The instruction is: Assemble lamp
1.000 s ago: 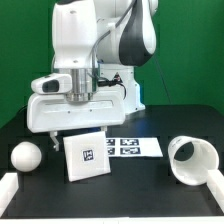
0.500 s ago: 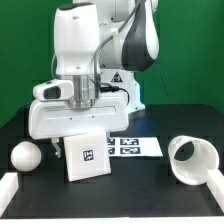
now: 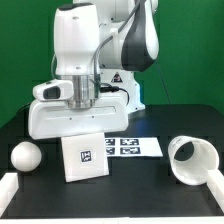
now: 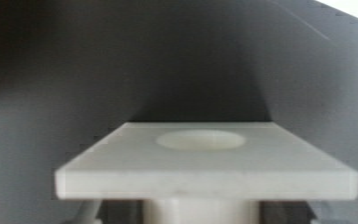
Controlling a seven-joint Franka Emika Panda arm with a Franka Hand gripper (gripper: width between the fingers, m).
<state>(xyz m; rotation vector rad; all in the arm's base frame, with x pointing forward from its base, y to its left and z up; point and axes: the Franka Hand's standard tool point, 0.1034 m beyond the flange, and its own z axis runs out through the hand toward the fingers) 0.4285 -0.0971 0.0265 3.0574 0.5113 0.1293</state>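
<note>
The white square lamp base (image 3: 88, 158) is tipped up with its tagged face toward the exterior view, just under my gripper (image 3: 78, 133). In the wrist view the base (image 4: 202, 165) fills the lower half, and its round socket (image 4: 206, 139) faces up. It hides my fingers, which seem shut on it. The round-headed bulb (image 3: 25, 156) lies on the table at the exterior view's left. The cone shade (image 3: 192, 160) lies on its side at the right, with its open mouth toward the base.
The marker board (image 3: 138, 146) lies flat behind and to the right of the base. A white rail (image 3: 10, 190) borders the table's front left, and another (image 3: 215, 185) runs at the right. The arm's bulk hangs over the table's middle.
The hand has moved slightly down. The base has stayed almost in place and sits a touch lower. The bulb and shade have not moved.
</note>
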